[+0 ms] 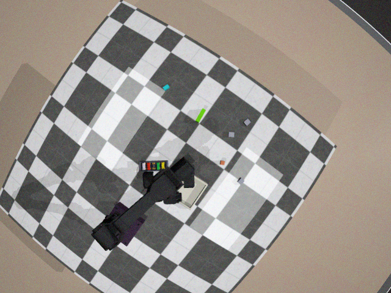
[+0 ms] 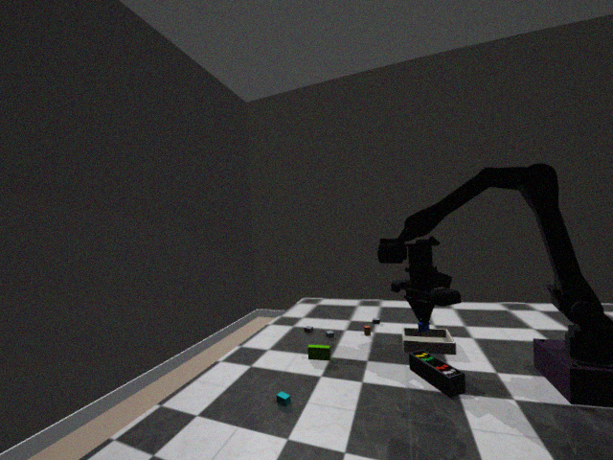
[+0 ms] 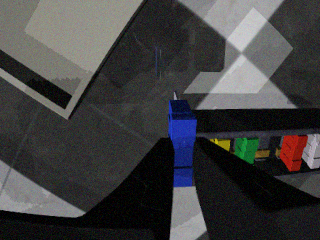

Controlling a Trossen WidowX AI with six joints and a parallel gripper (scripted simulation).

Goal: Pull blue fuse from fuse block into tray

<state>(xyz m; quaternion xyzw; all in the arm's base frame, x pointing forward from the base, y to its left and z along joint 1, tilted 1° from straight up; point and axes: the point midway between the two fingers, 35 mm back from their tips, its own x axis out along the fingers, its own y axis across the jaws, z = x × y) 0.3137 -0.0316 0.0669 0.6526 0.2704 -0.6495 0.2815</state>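
Gripper point(image 3: 182, 160): clamped on the blue fuse point(image 3: 182, 139), which stands upright between the dark fingers at frame centre of the wrist view.
Wrist view: fuse block point(image 3: 267, 135) at right, apart from the blue fuse; tray point(image 3: 40, 87) at upper left.
Top view: arm point(image 1: 148, 198) hides the gripper; fuse block point(image 1: 153, 165) just beside it, tray point(image 1: 195, 192) partly covered.
Exterior view: gripper point(image 2: 421, 321) holds the blue fuse point(image 2: 422, 327) just above the tray point(image 2: 428, 341); fuse block point(image 2: 436, 372) sits nearer, lower right.

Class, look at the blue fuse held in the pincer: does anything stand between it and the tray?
Nothing visible does. The pincer grips the blue fuse, clear of the fuse block; only bare floor lies before the tray.
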